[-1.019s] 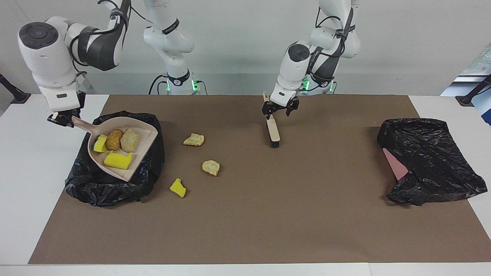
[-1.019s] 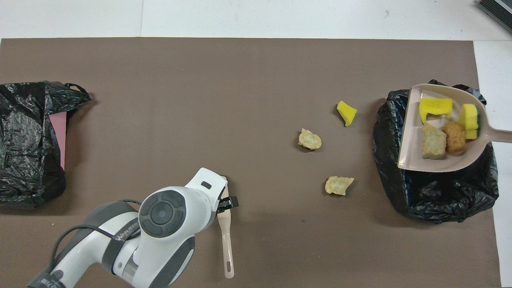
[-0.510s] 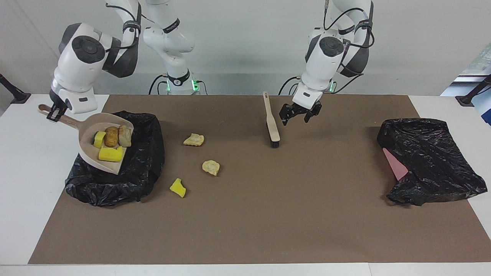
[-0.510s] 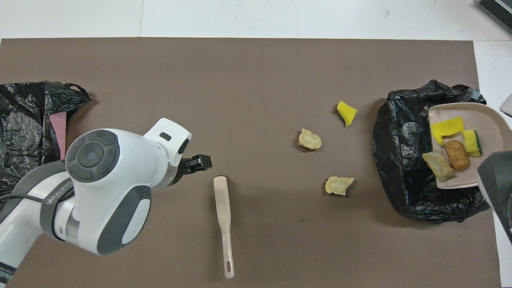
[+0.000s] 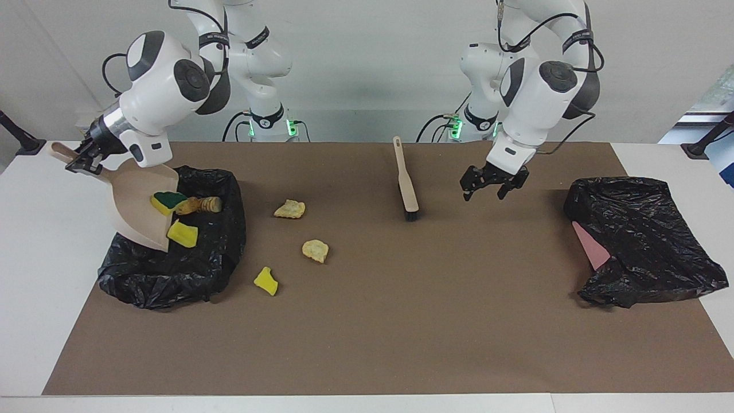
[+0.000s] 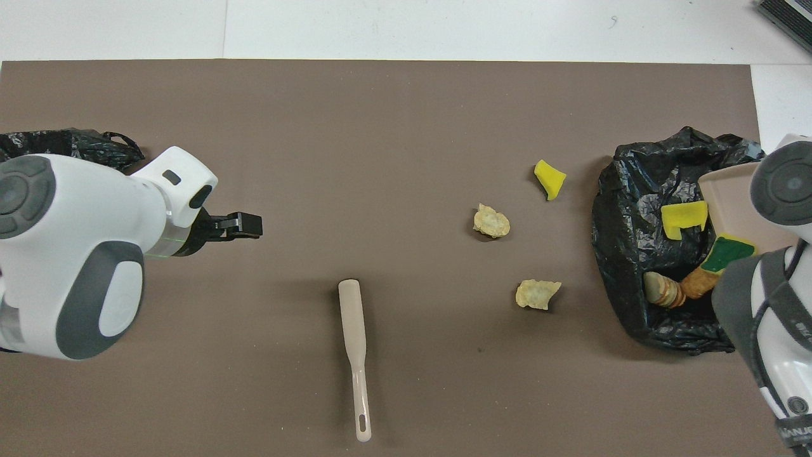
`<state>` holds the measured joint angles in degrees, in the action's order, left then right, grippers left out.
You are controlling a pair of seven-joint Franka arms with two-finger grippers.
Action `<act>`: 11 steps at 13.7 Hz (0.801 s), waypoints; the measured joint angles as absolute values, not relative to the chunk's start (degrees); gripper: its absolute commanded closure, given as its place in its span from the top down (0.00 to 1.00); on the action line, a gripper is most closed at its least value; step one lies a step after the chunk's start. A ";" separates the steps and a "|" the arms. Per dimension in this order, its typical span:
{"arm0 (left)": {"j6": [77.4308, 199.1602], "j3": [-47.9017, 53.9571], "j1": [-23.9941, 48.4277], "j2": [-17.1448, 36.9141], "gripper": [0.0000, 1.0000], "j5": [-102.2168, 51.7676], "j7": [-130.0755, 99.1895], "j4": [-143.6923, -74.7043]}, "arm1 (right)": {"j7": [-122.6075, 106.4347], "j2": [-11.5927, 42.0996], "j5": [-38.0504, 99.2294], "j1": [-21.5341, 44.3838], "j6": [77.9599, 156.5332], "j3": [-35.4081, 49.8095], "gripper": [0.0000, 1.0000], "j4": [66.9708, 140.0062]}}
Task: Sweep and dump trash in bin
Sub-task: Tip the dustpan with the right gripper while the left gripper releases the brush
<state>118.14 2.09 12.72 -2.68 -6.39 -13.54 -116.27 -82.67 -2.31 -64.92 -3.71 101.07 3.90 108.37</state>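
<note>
Robotics lab bench, white table [image 5: 34, 241] under a brown mat [image 5: 401, 321], two white arm bases [image 5: 269, 123] with green status lights at 12 o'clock, trailing cables, bare pale wall [image 5: 367, 69]

Brown mat [image 5: 401, 332] [image 6: 380, 127]: covers most of the white table [image 5: 34, 287] [image 6: 444, 32]. The mat lies flat under the left hand [image 5: 486, 194] [image 6: 244, 224]; bare table shows around all its edges except the one by the arm bases.

Crumpled black bag [image 5: 642, 229] [image 6: 95, 141]: lies on the mat, apart from the left hand, toward the left arm's end of the table. It slightly overhangs the mat's edge onto the bare table.

Pink sheet [image 5: 590, 246]: protrudes from under the bag on the side that faces the left hand.

Dark ribbed object [image 6: 786, 16]: partly in view at a table corner, well apart from the left hand.
</note>
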 measured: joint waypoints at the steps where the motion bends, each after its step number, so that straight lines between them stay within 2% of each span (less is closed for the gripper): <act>1: 118.03 2.06 10.72 -2.67 1.00 -5.52 -10.13 -116.09 | -82.67 -2.75 -66.02 -2.86 100.29 3.93 0.00 108.20; 6: 114.46 1.95 0.41 -2.62 1.00 -4.56 4.76 -112.18 | -82.67 -3.67 -66.88 1.03 98.34 4.03 0.00 106.35; 11: 102.10 2.36 -0.41 -2.68 1.00 -3.01 5.56 -102.27 | -78.73 -0.41 -61.22 4.97 95.03 4.13 0.00 99.50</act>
<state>102.10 2.36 -0.41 -2.68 -3.01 5.56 -102.27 -78.73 -0.41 -61.22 4.97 95.03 4.13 99.50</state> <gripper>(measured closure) 0.000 0.683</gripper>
